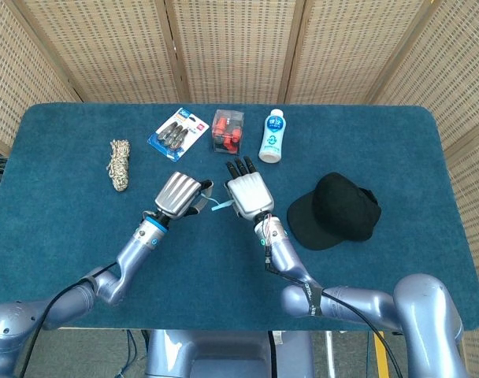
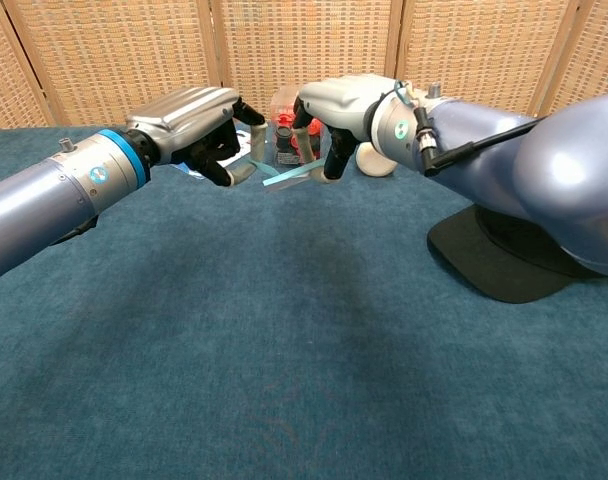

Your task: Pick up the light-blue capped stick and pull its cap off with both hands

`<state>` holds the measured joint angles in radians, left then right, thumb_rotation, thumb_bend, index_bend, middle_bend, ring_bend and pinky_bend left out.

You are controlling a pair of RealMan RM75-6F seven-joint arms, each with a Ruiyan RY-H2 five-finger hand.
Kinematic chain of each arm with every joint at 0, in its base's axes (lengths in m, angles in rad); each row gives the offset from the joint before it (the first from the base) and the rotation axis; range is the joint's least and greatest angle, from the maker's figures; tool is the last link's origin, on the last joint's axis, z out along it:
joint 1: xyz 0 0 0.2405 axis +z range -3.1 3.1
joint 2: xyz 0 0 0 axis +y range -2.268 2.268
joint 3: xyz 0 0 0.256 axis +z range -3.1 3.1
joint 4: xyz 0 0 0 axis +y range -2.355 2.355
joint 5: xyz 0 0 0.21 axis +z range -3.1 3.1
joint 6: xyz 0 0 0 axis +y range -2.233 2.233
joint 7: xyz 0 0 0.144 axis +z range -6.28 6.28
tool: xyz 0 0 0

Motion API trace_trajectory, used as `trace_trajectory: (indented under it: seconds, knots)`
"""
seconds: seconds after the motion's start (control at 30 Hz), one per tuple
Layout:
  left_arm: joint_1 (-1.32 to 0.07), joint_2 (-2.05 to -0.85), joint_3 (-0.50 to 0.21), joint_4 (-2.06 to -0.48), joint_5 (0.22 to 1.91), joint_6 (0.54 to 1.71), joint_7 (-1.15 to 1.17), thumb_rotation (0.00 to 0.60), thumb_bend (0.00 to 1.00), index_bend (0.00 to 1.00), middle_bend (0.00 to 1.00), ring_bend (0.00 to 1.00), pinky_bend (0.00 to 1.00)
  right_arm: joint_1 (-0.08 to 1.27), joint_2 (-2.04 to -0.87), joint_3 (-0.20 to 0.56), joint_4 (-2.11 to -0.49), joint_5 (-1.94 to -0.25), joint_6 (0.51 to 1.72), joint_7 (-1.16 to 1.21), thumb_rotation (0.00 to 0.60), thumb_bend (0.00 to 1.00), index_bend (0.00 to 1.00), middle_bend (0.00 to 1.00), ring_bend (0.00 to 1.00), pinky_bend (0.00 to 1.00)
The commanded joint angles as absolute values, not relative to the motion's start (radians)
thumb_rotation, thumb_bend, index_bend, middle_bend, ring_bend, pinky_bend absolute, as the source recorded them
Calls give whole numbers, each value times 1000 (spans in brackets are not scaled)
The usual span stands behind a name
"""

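Light-blue stick is pinched above the desk by the right robot hand, while the curled left robot hand is held just beside its tip.

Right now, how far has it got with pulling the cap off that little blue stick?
The pick-up looks done: the right hand holds the light-blue stick clear of the table. In hand is the second grip: the left hand has its fingers at the stick's free end, though contact is hard to confirm. The pull itself remains; no separated cap is visible.
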<state>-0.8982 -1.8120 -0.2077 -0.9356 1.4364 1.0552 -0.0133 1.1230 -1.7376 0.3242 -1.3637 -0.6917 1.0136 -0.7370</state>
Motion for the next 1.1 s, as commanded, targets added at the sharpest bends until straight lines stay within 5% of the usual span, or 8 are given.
trace_trajectory:
  seconds: [0.03, 0.57, 0.63, 0.7, 0.73, 0.83, 0.9, 1.1]
  knots:
    - [-896, -1816, -208, -924, 1435, 1063, -17, 600, 645, 720, 1000, 1000, 1000, 1120, -1734, 322, -1362, -695, 1014, -733, 600, 672, 649, 108, 0, 0]
    - [-720, -1727, -111, -702, 1446, 1143, -231, 600, 688, 796, 1000, 1000, 1000, 1079, -1706, 292, -1310, -726, 986, -673, 600, 672, 650, 111, 0, 0]
    - [-704, -1721, -104, -680, 1452, 1162, -250, 600, 599, 788, 987, 999, 1000, 1073, -1707, 286, -1305, -726, 982, -668, 600, 672, 650, 111, 0, 0]
    - [-688, -1708, -100, -674, 1456, 1176, -274, 600, 304, 671, 869, 898, 985, 1066, -1709, 282, -1302, -726, 979, -661, 600, 655, 610, 106, 0, 0]
    - [-682, -1702, -100, -679, 1456, 1182, -283, 600, 193, 599, 782, 806, 942, 1062, -1707, 280, -1306, -725, 975, -657, 600, 596, 546, 93, 0, 0]
    - [-664, -1658, -95, -728, 1459, 1191, -300, 600, 0, 292, 291, 297, 509, 1055, -1686, 287, -1342, -674, 961, -667, 600, 46, 65, 4, 0, 0]
    - [-653, -1619, -105, -791, 1447, 1193, -294, 600, 0, 109, 55, 68, 262, 1048, -1672, 303, -1372, -680, 981, -652, 600, 0, 0, 0, 0, 0]
    - [-598, -1468, -131, -1037, 1393, 1209, -203, 600, 0, 0, 0, 0, 59, 988, -1590, 305, -1474, -828, 1071, -561, 600, 0, 0, 0, 0, 0]
